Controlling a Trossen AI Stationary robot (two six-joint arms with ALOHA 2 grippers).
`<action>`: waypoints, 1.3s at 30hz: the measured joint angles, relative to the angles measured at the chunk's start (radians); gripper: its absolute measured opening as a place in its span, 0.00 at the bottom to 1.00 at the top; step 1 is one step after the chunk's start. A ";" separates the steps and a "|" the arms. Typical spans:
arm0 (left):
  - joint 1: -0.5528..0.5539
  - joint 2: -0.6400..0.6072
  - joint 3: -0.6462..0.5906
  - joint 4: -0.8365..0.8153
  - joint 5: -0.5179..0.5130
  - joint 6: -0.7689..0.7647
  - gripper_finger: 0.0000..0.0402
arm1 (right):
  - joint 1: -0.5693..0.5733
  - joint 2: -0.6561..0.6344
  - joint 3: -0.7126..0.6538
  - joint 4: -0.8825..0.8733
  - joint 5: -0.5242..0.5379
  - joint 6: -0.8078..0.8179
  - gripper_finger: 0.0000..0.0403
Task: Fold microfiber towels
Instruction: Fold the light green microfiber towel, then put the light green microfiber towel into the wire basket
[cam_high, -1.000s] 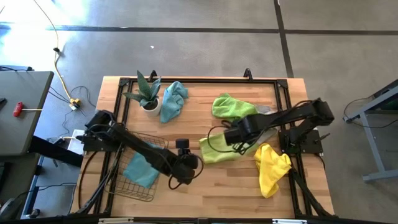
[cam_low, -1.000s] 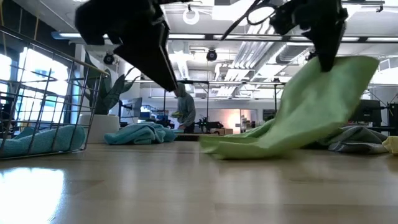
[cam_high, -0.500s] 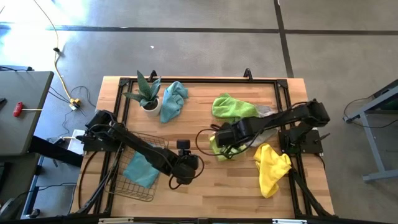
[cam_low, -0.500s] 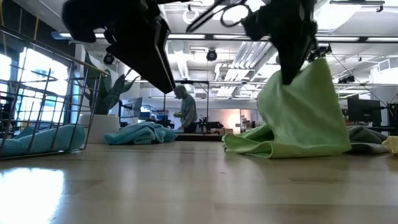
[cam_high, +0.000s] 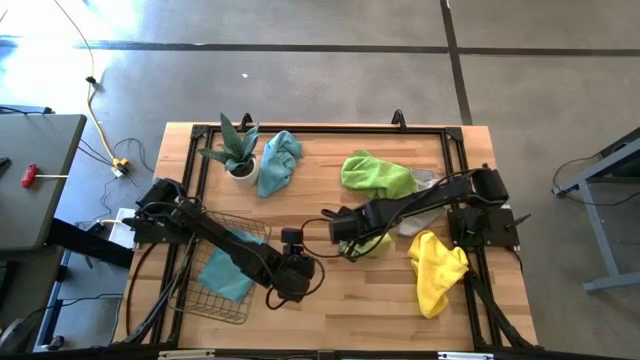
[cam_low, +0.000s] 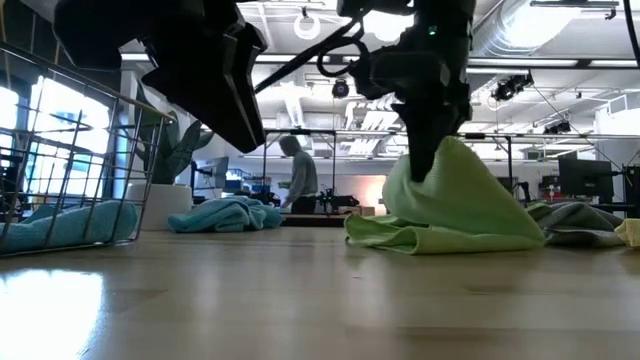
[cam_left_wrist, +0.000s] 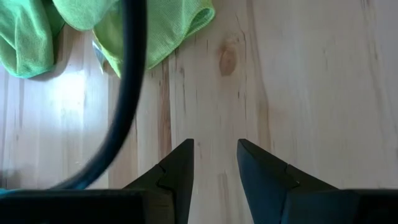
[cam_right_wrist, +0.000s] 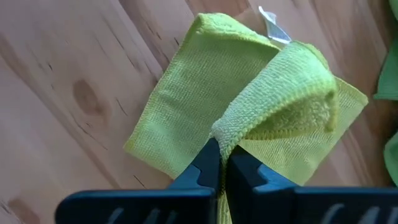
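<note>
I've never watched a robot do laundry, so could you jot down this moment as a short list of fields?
Right pincer: shut on the lime green towel, lowering a pinched edge mid-table
Left pincer: open, empty, above bare wood beside the basket
Other towels: second green towel, yellow towel, teal towel near the potted plant, another teal one in the basket
Background: a person far behind the table

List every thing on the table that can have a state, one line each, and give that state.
Right gripper: shut on the lime towel.
Lime towel: pinched at an edge, partly lifted, bunched.
Left gripper: open, empty, above bare wood.
Yellow towel: crumpled.
Green towel: crumpled.
Teal towel: crumpled.
Basket: upright, holding a teal cloth.
</note>
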 joint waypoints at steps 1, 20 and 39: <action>0.000 0.000 0.000 0.000 0.000 0.000 0.28 | 0.000 0.003 0.000 0.014 0.000 0.000 0.00; 0.000 0.000 0.000 -0.004 -0.002 0.000 0.28 | 0.001 0.007 0.000 0.141 -0.033 -0.100 0.38; 0.149 0.000 0.000 0.230 0.186 0.225 0.28 | 0.126 -0.302 -0.309 -0.058 0.142 0.146 0.40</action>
